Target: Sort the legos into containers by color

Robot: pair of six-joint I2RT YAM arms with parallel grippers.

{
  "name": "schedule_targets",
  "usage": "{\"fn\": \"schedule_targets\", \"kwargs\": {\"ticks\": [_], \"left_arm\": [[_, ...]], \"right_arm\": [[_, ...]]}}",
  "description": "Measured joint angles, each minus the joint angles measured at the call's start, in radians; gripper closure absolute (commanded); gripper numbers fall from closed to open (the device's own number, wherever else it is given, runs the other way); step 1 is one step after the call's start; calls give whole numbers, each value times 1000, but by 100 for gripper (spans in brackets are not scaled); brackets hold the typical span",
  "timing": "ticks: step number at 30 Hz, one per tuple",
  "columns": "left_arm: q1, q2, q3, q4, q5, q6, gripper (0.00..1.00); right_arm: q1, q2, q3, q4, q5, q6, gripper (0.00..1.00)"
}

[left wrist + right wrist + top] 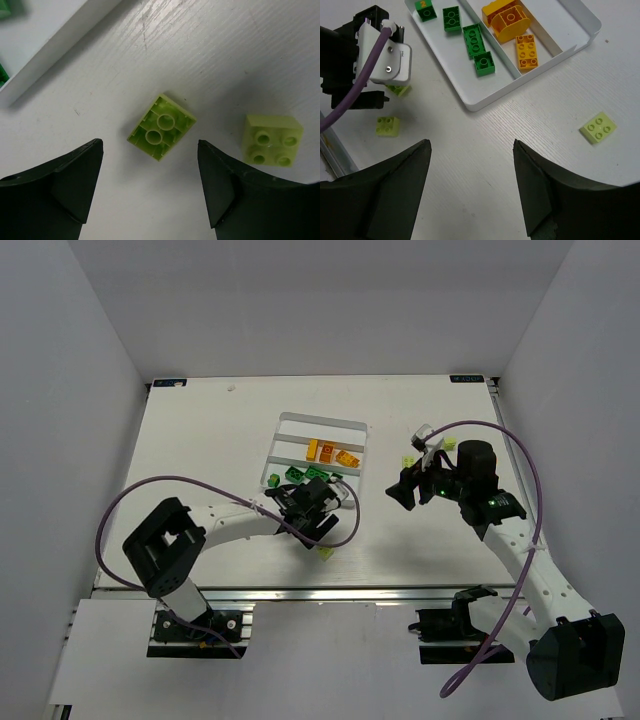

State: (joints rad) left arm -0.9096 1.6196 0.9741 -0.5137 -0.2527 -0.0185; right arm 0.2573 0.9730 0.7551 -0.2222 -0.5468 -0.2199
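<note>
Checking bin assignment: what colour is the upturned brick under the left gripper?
The brick is pale yellow-green, clearest in the left wrist view.

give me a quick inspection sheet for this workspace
surface: white table, grained top
job's things: white tray; dark green legos in one compartment, orange legos in the next; loose on the table: upside-down pale lego, studs-up pale lego beside it, third pale lego near the right arm
clutter: nothing seen
grippers: left gripper open, above the upside-down pale lego; right gripper open, empty
cables: purple cable looping off each arm
surroundings: white walls
</note>
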Motion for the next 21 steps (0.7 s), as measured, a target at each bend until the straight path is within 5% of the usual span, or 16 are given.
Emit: {"fn": "schedule_targets", "kwargs": {"ticks": [9, 18, 21], "left_arm": [[-16, 43, 14, 13, -51, 102, 22], [-16, 78, 20, 37, -11, 140, 43], [-15, 79, 21, 45, 7, 146, 59]], "right_arm": [[0, 0, 0, 0, 2, 0, 28], [-3, 0, 0, 0, 11, 0, 28], [-4, 0, 0, 0, 14, 0, 28]]}}
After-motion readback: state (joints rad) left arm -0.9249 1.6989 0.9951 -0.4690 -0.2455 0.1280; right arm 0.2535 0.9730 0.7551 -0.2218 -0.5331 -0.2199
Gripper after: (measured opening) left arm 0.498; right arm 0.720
